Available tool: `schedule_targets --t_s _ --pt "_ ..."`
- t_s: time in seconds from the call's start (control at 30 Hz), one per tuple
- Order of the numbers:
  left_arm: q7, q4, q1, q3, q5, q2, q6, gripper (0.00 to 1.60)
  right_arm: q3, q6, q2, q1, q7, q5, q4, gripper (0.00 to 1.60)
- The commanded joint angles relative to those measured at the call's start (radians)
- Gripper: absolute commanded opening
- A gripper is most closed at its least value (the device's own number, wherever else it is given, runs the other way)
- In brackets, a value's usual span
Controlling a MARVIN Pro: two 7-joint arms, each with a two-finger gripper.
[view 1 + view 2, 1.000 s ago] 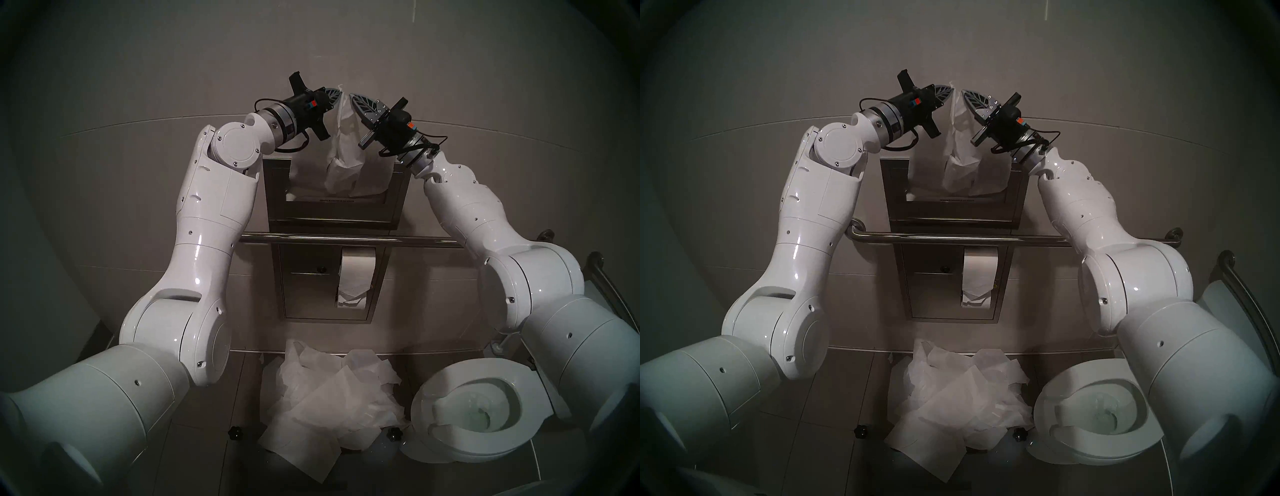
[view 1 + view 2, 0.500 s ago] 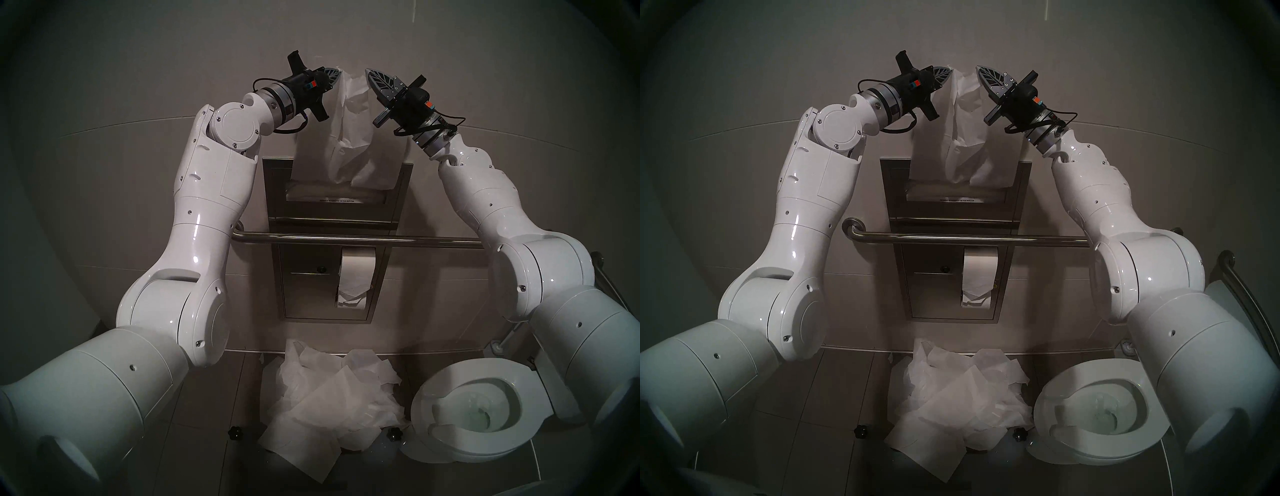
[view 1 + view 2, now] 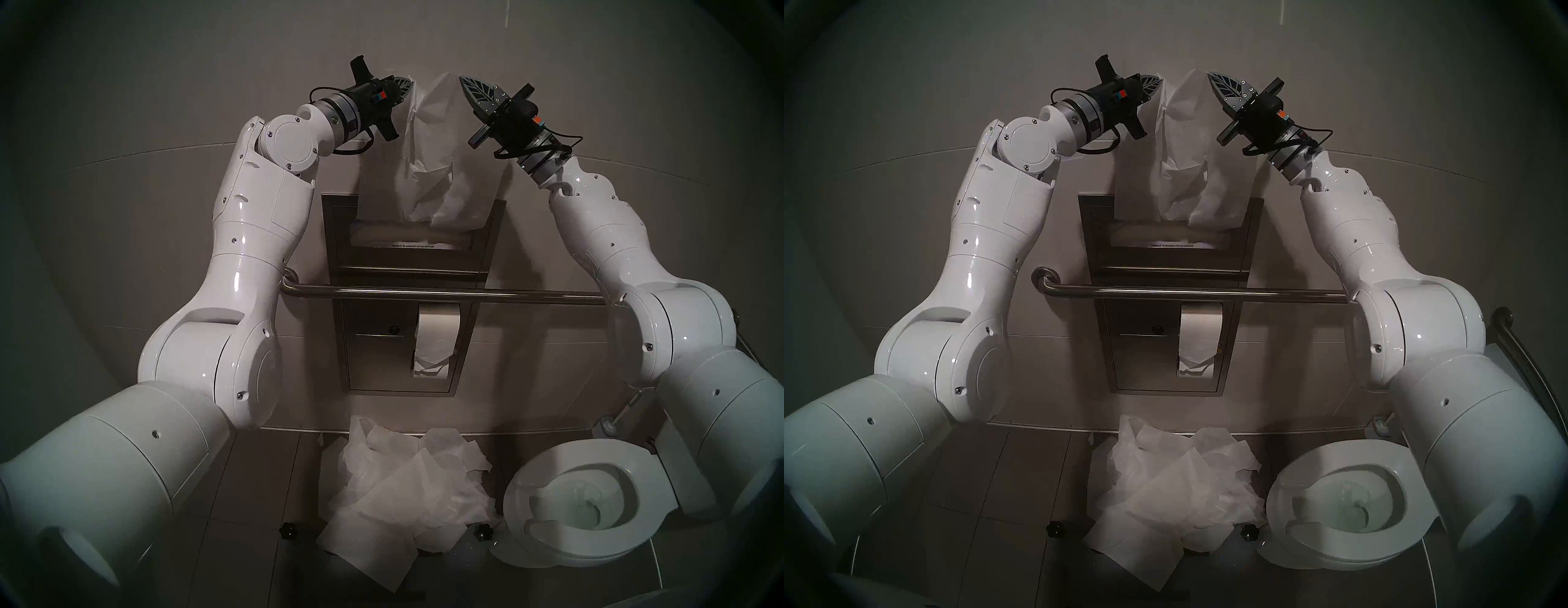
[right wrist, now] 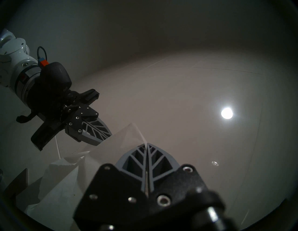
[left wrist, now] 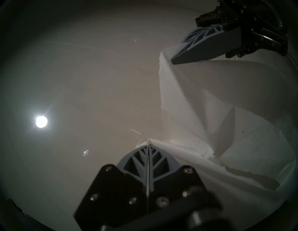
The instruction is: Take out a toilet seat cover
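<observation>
Both arms higher, right gripper (image 3: 463,80) swung right, sheet spread | toilet seat cover (image 3: 428,157) hangs long-axis vertical, lower edge just above dispenser (image 3: 488,250) slot | left gripper (image 3: 410,83) and right fingers clamped on top corners | next: lift clear.

Bare wall (image 3: 424,38) above us, open room to rise. Below, the grab bar (image 3: 445,293) crosses under the dispenser (image 3: 331,237), and a paper heap (image 3: 399,496) and toilet (image 3: 530,488) crowd the floor.
</observation>
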Motion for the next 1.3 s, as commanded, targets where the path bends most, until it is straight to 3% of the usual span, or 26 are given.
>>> schedule_targets --t_s 0.0,1.27 --pt "0.036 0.011 -0.102 -0.012 0.005 -0.001 -0.008 0.00 0.010 0.000 0.019 0.065 -0.013 -0.013 -0.021 0.00" --pt "0.112 0.167 -0.244 -0.038 0.055 -0.020 -0.057 0.00 0.030 0.000 0.013 0.165 -0.049 -0.140 -0.041 0.00"
